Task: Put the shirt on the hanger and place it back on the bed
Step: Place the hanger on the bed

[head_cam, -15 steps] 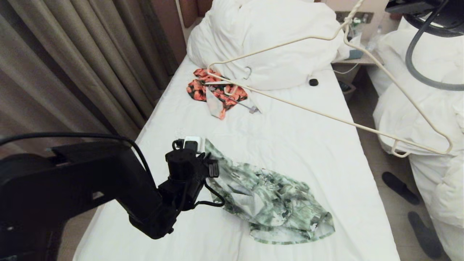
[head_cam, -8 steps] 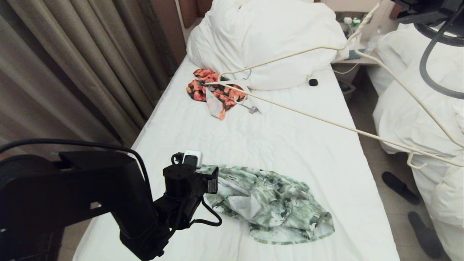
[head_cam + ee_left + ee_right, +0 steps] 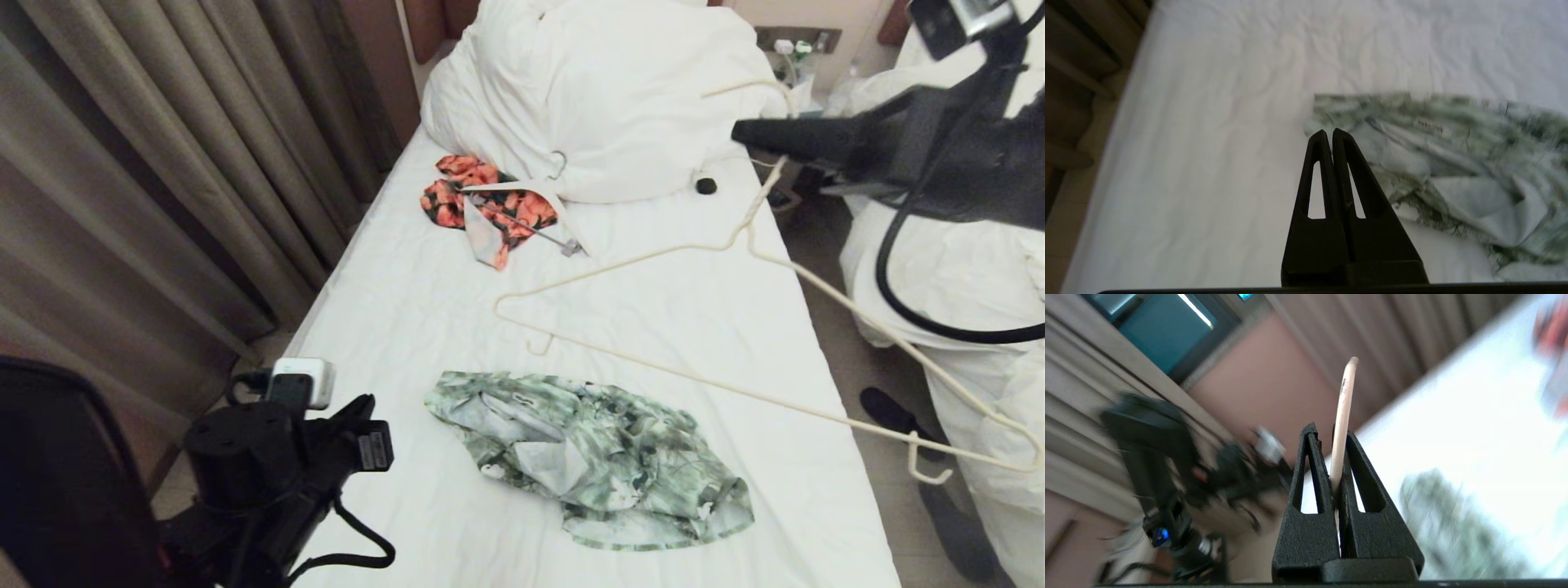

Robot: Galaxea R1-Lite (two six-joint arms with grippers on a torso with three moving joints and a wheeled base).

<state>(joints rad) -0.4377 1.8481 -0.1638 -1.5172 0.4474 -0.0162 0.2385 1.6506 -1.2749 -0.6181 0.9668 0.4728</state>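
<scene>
The green and white shirt (image 3: 588,457) lies crumpled on the bed (image 3: 441,294), near its front; it also shows in the left wrist view (image 3: 1453,163). My left gripper (image 3: 363,406) hangs over the bed's left side, a short way left of the shirt. It is shut (image 3: 1329,132) and holds nothing. The cream wire hanger (image 3: 816,412) hangs tilted over the bed's right side, above and beyond the shirt. My right gripper (image 3: 739,131) is up at the right, shut on the hanger's hook (image 3: 1345,396), which stands clamped between the fingers (image 3: 1329,430).
An orange-red garment (image 3: 490,208) with a flat white hanger lies by the pillows (image 3: 596,90). A small black object (image 3: 706,185) sits near them. Curtains (image 3: 163,163) line the left. Another bed with duvet (image 3: 939,269) and dark slippers (image 3: 898,420) are on the right.
My left gripper let go of the shirt's left edge, drew back left toward the bed's edge and shut. The edge dropped flat. My right arm brought the hanger down and nearer.
</scene>
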